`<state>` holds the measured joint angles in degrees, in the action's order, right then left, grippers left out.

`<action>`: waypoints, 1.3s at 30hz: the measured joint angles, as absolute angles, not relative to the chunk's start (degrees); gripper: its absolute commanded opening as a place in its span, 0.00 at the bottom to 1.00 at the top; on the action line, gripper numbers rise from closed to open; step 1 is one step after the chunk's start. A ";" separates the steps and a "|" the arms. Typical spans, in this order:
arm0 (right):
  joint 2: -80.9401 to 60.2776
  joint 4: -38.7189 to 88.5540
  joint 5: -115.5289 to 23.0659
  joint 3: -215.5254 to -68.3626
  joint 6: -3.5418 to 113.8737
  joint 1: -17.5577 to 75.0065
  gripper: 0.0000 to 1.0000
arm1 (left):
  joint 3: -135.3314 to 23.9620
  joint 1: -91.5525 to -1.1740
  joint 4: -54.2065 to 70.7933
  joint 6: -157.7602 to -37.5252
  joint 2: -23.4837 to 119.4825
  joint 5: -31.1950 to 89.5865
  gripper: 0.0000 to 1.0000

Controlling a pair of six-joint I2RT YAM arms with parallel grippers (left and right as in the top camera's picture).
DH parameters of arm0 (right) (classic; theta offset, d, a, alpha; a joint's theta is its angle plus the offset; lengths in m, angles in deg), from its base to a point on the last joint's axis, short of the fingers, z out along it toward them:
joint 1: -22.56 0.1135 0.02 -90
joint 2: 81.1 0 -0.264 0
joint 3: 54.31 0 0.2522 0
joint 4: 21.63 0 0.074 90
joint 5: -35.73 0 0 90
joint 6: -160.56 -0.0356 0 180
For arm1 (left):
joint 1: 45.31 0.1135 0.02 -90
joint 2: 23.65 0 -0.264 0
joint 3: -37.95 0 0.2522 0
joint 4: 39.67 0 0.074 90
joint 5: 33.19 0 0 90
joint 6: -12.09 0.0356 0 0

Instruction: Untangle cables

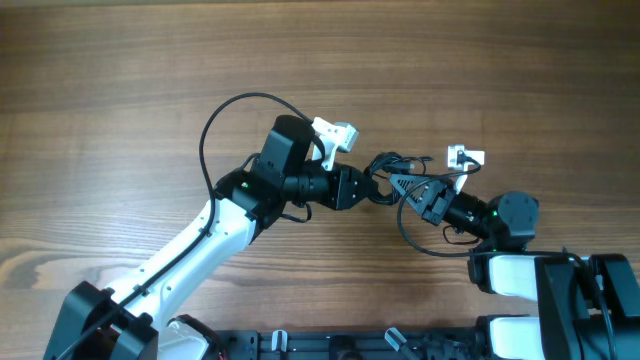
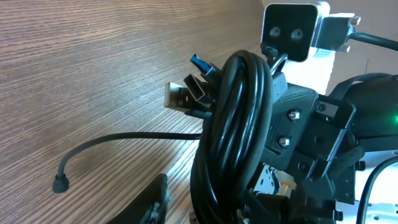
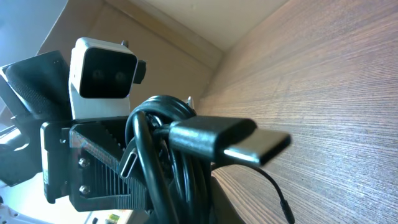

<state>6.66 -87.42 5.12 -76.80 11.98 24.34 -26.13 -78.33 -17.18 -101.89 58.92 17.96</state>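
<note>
Left arm [image 1: 190,245]: reaching in from the near-left corner, stretched diagonally toward the centre, wrist about level.
Left gripper [image 1: 375,188]: pointing right, jaws partway in; whether it truly grips is hard to call, only one finger [image 2: 155,200] shows in its own view.
Right arm [image 1: 505,215]: tucked short at near-right, forearm angled left.
Right gripper [image 1: 408,187]: closed tight, nose to nose with the left.

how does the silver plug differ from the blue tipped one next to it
The silver plug is wider, a flat metal rectangle; the blue-tipped plug is narrower and sits above it. Both stick out leftward from the black coiled cables.
</note>
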 measured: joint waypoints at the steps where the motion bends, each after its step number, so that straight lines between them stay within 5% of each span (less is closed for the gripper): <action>1: 6.66 -87.42 5.17 -76.80 11.95 24.34 0.04 | -26.13 -78.22 -17.88 -101.92 58.92 17.94 0.35; 39: 6.66 -88.73 7.24 -76.80 12.22 24.34 0.04 | -26.20 -71.86 -18.49 -103.71 55.22 17.96 0.38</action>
